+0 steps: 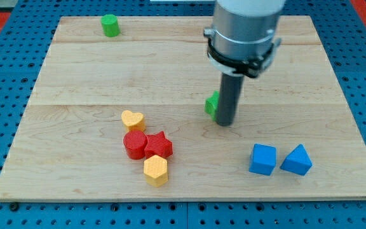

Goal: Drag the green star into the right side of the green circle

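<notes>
The green circle stands near the board's top edge, at the view's upper left. The green star lies near the board's middle, mostly hidden behind my rod; only its left part shows. My tip rests on the board right against the star, on its right and slightly lower side. The arm's grey body hangs above it at the view's top.
A yellow heart, red circle, red star and yellow hexagon cluster at lower middle-left. A blue cube and a blue triangle sit at lower right. The wooden board lies on blue pegboard.
</notes>
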`<control>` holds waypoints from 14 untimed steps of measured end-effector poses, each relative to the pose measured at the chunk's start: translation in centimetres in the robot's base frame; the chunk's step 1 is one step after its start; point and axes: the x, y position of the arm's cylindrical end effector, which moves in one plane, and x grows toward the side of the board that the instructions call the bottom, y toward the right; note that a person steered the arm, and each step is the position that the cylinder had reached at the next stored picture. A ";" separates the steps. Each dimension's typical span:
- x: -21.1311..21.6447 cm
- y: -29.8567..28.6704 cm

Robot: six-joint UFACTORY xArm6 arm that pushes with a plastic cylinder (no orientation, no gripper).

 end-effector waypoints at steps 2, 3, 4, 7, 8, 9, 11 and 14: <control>-4.9 -4.3; 0.0 -1.6; 2.0 1.6; -10.7 -8.3; -17.4 -14.5; -19.0 -12.9; -13.1 -11.1; -18.1 -9.7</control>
